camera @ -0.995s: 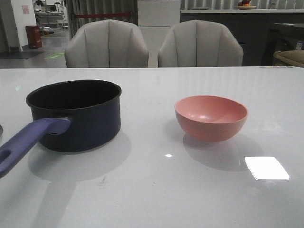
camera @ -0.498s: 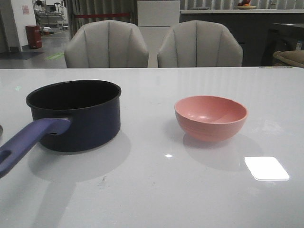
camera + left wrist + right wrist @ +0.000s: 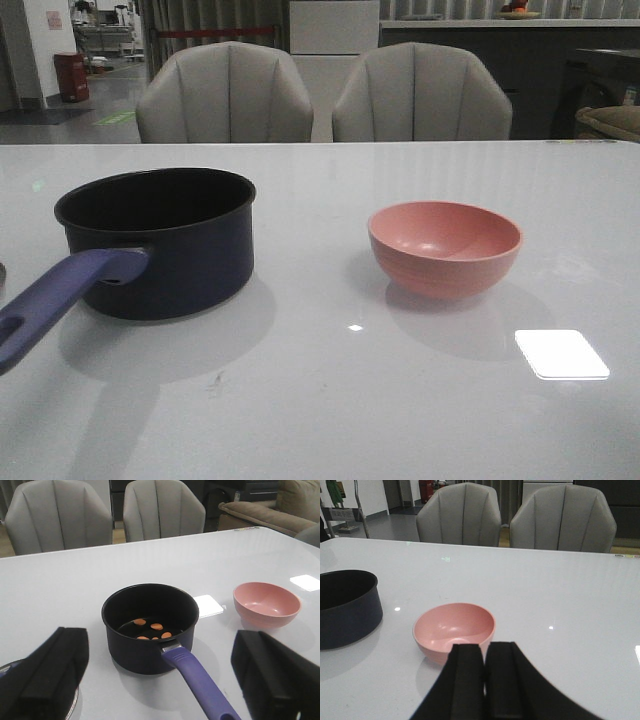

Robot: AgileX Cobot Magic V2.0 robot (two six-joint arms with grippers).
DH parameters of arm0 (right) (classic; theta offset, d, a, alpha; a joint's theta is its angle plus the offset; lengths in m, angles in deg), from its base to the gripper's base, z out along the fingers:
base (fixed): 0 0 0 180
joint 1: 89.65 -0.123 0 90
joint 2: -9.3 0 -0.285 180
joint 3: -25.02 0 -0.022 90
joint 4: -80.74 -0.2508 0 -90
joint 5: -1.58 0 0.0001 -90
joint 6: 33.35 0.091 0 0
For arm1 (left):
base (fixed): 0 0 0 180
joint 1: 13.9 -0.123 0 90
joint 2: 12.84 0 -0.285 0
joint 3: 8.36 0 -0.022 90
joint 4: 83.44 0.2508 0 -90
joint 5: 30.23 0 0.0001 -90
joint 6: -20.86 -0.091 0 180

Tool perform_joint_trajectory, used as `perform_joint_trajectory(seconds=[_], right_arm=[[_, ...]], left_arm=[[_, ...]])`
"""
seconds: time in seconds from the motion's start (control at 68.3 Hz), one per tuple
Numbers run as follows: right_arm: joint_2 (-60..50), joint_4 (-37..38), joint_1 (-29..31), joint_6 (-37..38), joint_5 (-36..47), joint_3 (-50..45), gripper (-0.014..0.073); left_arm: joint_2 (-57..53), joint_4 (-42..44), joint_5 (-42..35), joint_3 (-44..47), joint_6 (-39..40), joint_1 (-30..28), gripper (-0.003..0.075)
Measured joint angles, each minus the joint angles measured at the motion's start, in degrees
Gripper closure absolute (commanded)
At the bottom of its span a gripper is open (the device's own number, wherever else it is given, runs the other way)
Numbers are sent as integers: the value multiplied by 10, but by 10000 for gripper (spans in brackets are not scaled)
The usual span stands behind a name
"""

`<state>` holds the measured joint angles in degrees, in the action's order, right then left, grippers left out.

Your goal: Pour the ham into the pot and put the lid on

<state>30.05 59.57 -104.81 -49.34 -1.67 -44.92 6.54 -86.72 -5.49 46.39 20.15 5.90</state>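
Ham lies in pot, ahead of wide-spread left gripper.

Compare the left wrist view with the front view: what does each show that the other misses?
Only the left wrist view shows the ham lying inside the pot and the open left gripper. Only the front view shows the whole table head-on, with no arms in sight. Both show the pot, the empty bowl and the chairs.

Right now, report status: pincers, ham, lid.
Left pincer open, right pincer shut, both empty. Ham in pot; pink bowl empty. Pot uncovered; lid only partly visible at frame edge. Nothing blocking.
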Motion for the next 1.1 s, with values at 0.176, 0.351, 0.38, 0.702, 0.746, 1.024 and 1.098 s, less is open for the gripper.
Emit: perform_joint_trajectory(seconds=[0.176, 0.351, 0.38, 0.702, 0.746, 1.024, 1.098], right_arm=[[0, -1, 0, 0, 2, 0, 440], [0, -1, 0, 0, 2, 0, 440], [0, -1, 0, 0, 2, 0, 440], [0, -1, 0, 0, 3, 0, 440], [0, -1, 0, 0, 3, 0, 440], [0, -1, 0, 0, 3, 0, 440], [0, -1, 0, 0, 3, 0, 440]], left_arm=[[43, 12, 26, -50, 0, -8, 101], [131, 87, 49, -105, 76, -62, 87], [146, 106, 52, -110, 92, -74, 87], [342, 149, 74, -164, 171, -173, 89], [376, 148, 77, -177, 182, -187, 95], [588, 146, 128, -257, 191, -227, 95], [632, 145, 154, -289, 191, -227, 95]])
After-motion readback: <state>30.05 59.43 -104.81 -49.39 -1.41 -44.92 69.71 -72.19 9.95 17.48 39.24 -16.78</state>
